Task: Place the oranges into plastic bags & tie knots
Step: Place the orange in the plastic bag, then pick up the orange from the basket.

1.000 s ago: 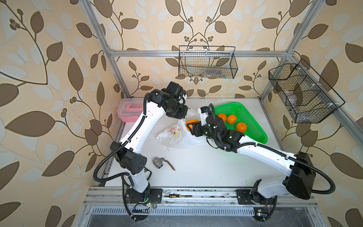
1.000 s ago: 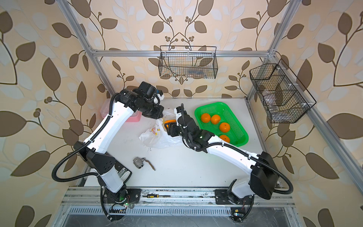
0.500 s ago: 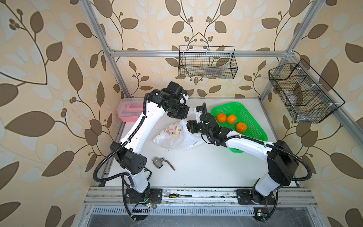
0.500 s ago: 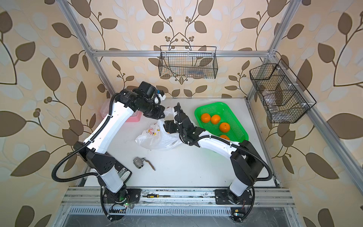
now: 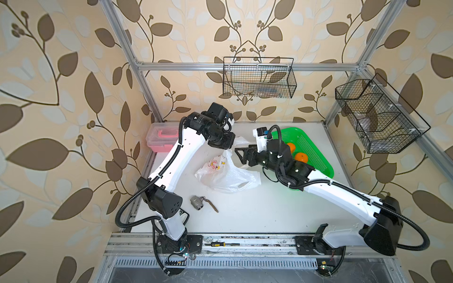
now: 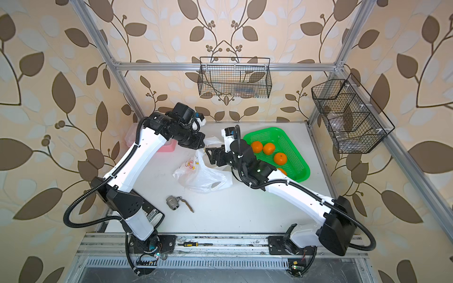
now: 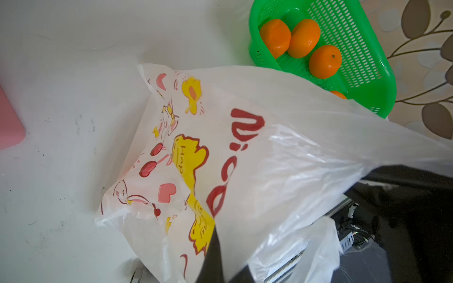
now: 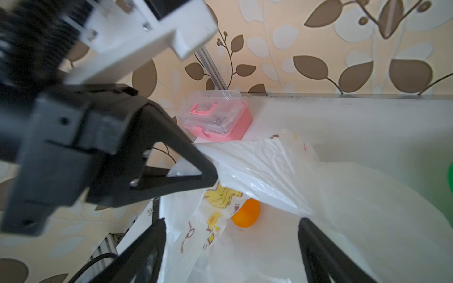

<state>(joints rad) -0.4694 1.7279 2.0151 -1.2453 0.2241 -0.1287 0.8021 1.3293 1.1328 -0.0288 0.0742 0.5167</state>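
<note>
The left end effector [image 5: 230,145] is closed on the rim of a thin, translucent white plastic bag [image 5: 226,174] printed with red and yellow cartoons. It holds that edge up off the white bench [image 5: 257,213], and the right wrist view shows its black tips pinching the film. The rest of the plastic bag sags below it onto the bench. The right end effector [image 5: 239,156] stands open and empty just beside the left one, its fingers [image 8: 316,250] spread at the bag's mouth. Directly ahead of it, inside the bag, lies one small round orange [image 8: 246,214]. Behind it, beside its wrist, a green perforated plastic basket [image 6: 291,141] holds four more oranges [image 6: 280,158], one partly hidden by the arm.
</note>
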